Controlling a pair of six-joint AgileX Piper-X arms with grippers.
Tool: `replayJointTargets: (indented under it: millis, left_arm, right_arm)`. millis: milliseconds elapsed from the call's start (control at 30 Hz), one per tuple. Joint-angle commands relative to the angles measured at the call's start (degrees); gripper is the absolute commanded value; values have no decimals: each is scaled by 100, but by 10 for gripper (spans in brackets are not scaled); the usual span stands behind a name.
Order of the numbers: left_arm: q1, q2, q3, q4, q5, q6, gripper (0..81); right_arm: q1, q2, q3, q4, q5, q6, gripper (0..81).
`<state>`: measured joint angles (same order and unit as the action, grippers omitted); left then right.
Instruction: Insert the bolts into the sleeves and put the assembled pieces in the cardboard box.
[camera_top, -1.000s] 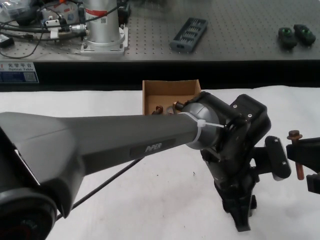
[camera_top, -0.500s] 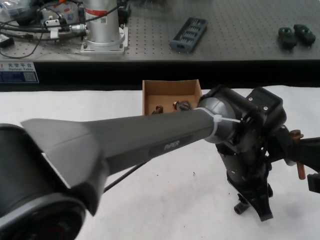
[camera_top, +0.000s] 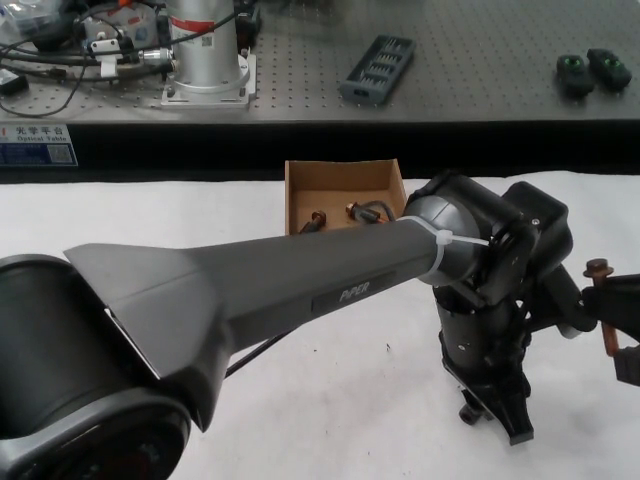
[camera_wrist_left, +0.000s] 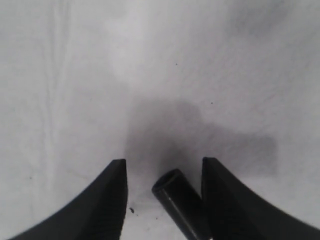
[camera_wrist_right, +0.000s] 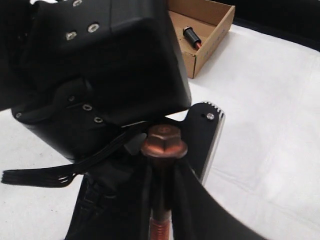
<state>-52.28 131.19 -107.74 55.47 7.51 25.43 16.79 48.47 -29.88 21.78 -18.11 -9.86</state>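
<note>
White cloth (camera_top: 350, 420), cardboard box (camera_top: 340, 180) partly behind the left arm (camera_top: 300, 290).

A white cloth (camera_top: 340, 410) covers the bench. Behind it stands a perforated metal board (camera_top: 480, 70). At the board's left end, tangled cables (camera_top: 50, 60) lie beside an upright metal column (camera_top: 205, 50) on a base plate. A grey-blue slotted rack (camera_top: 378, 66) lies near the middle. Two dark pieces (camera_top: 575, 74) sit at the right end. A blue-and-white label (camera_top: 37, 143) is fixed to the front edge.

Short pale lettering on the side of the grey tapered plastic arm link (camera_top: 350, 292). Blue-and-white rectangular label plate (camera_top: 37, 143) on the black bench front, far left; its characters are too small to read.
</note>
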Motion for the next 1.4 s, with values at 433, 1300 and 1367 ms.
replayJointTargets:
  millis: [433,1300,1367]
  left_arm:
    - [-58,-11,-475,453,-88,-320,348]
    - [-72,-11,-618,800,-476,-1159,348]
    - [-87,-11,-618,800,-357,-1280,348]
  right_arm:
    - [-32,-158,-115,-8,-89,-36,43]
    - [-32,-175,-115,63,261,-22,43]
    - [-32,-175,-115,63,261,-22,43]
